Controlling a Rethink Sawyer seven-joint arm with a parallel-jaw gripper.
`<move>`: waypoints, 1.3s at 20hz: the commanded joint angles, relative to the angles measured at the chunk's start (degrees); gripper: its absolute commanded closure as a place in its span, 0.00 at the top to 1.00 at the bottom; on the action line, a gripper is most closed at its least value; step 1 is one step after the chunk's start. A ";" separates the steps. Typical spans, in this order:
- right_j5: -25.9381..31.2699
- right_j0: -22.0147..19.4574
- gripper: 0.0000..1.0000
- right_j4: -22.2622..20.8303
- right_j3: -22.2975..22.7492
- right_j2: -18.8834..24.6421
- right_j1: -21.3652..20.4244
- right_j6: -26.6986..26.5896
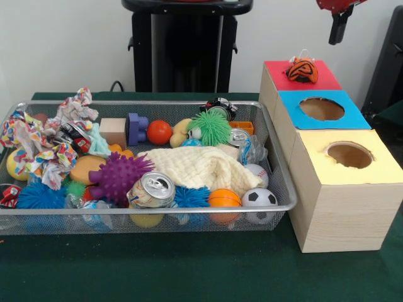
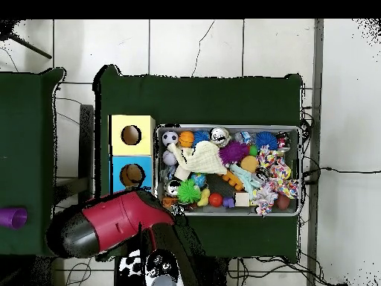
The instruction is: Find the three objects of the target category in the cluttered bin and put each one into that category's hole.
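Observation:
The wire mesh bin (image 1: 157, 211) sits on the green table, full of mixed things; it also shows in the overhead view (image 2: 227, 127). Three pale wooden boxes stand to its right. The far box has the red surround (image 1: 277, 69); an orange and black striped ball (image 1: 303, 70) sits on its hole and hides the opening. My gripper (image 1: 340, 26) hangs at the top right, above and right of that ball, apart from it and holding nothing. In the overhead view my red arm (image 2: 111, 220) covers the red box and hides the gripper.
The blue-surround hole (image 1: 322, 109) and the yellow-surround hole (image 1: 349, 155) are open. In the bin lie a basketball (image 1: 224, 199), a soccer ball (image 1: 259, 198), a baseball (image 1: 256, 172), a can (image 1: 152, 189), a purple spiky ball (image 1: 118, 176) and a cream cloth (image 1: 195, 167).

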 commanded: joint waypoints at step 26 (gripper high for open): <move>3.60 -7.29 0.00 -3.82 -4.12 6.17 6.06 -5.90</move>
